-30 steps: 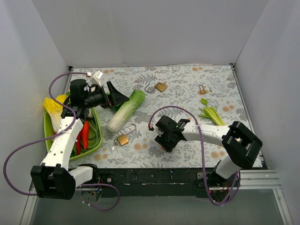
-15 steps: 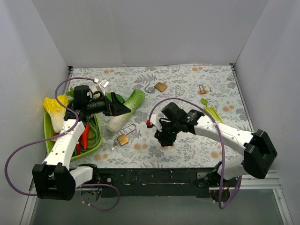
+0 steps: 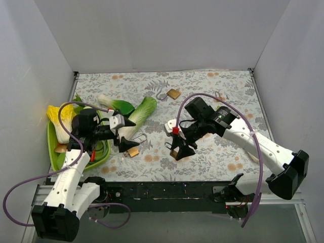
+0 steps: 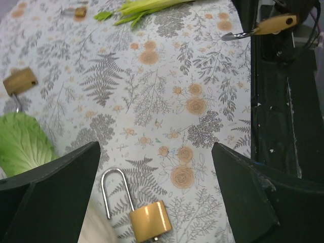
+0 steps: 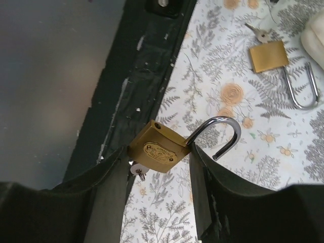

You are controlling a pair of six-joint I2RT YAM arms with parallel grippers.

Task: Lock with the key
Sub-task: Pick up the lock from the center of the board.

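My right gripper is shut on a brass padlock with its shackle swung open and a key in its bottom. It holds the padlock above the mat near the front edge. A second brass padlock with a long open shackle lies on the mat between the fingers of my left gripper, which is open well above it; it also shows in the top view and the right wrist view, with a key beside it.
A green tray of vegetables sits at the left. A napa cabbage lies beside the left gripper. Two more padlocks lie at the back. Green stalks lie at the right.
My left gripper has swung down from the cabbage to over the long-shackle padlock. My right gripper has lifted its padlock and moved a little toward the back right.
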